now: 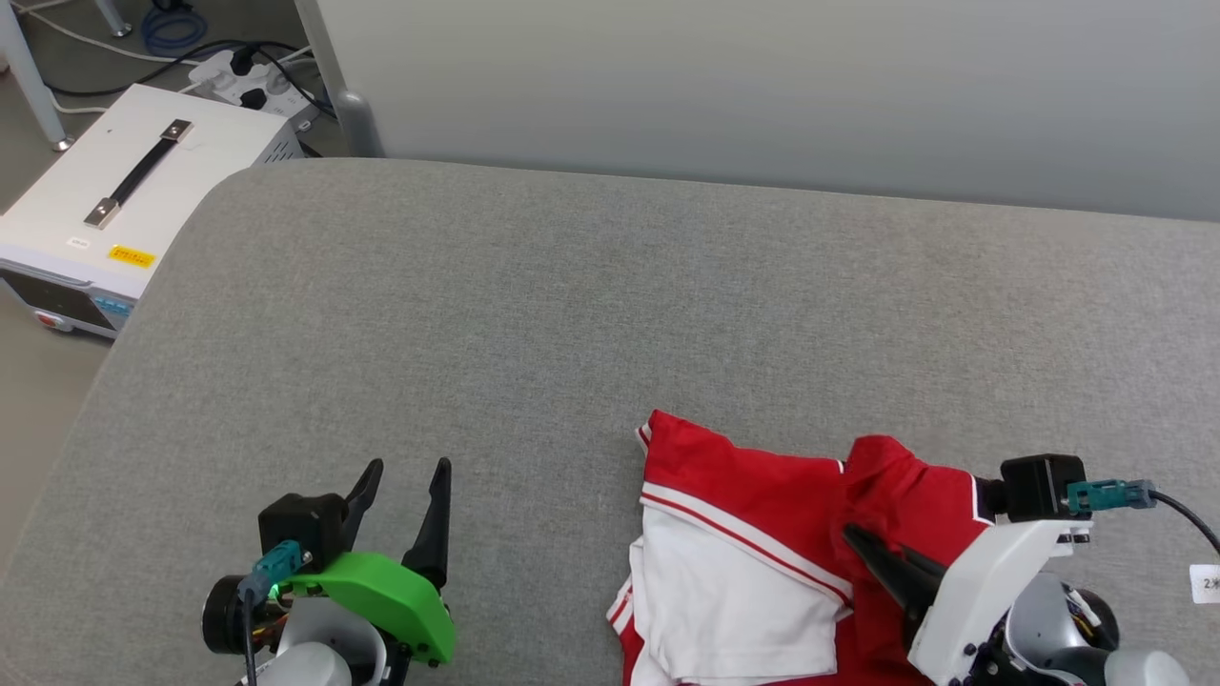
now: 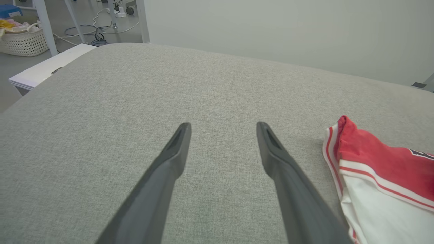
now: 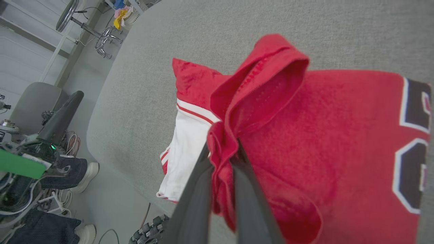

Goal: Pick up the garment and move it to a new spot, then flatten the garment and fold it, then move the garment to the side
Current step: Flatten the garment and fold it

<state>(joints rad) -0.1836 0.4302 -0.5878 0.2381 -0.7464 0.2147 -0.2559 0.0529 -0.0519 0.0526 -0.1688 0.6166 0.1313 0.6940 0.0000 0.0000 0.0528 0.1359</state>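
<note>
Left wrist view: a white basket [image 2: 23, 42] at 10 o'clock is holding cloth [image 2: 7, 24]. Head view: the garment [image 1: 753, 486] is lying at 5 o'clock on the grey pad [image 1: 572, 305], right gripper [image 3: 222, 150] pinching it, left gripper [image 1: 408, 467] gaping wide.

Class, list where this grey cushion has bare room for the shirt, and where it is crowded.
Free: the grey cushion between the back wall and the garment, and everything ahead of the open left claw. Crowded: the near right edge, where the garment lies bunched, the right claw shut on a red fold.
</note>
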